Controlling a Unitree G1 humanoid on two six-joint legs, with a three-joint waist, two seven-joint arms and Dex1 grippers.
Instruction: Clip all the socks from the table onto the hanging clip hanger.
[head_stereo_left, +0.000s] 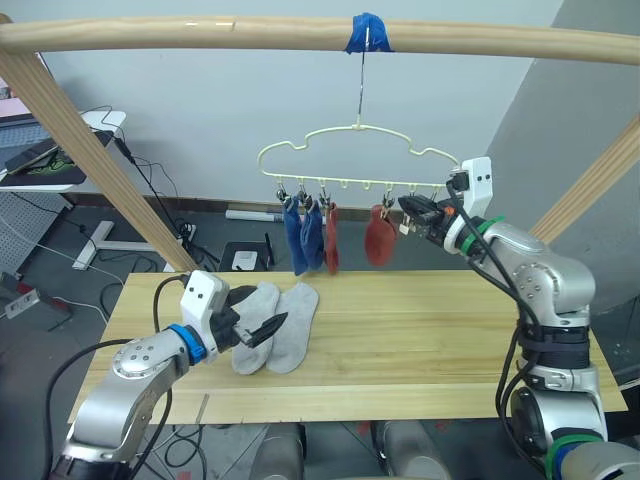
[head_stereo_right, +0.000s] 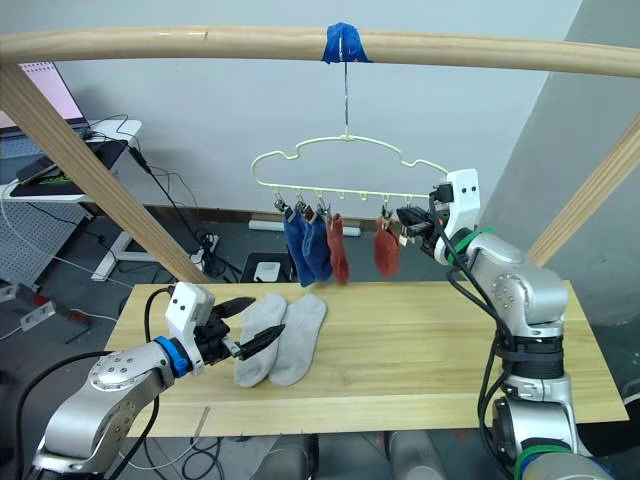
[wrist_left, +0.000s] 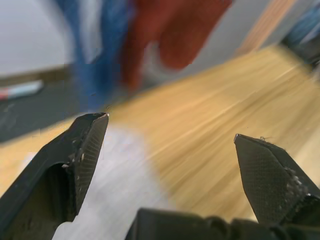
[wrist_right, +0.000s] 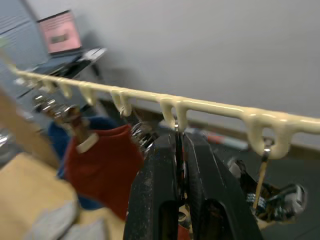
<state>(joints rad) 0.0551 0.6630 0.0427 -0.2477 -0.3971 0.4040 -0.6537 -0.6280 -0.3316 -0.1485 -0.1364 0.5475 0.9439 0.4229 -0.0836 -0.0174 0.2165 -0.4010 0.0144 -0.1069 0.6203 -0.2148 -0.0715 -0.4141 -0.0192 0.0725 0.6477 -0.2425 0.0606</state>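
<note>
On the table (head_stereo_left: 420, 330), two grey socks (head_stereo_left: 275, 325) lie.

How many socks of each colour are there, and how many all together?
Blue socks: 2, clipped on the clip hanger
Rust red socks: 2, clipped on the clip hanger
Light grey socks: 2, lying on the table
Total: 6 socks

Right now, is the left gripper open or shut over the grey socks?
Open. The left gripper has its two black fingers spread wide apart, with the light grey socks and the table showing between them.
</note>
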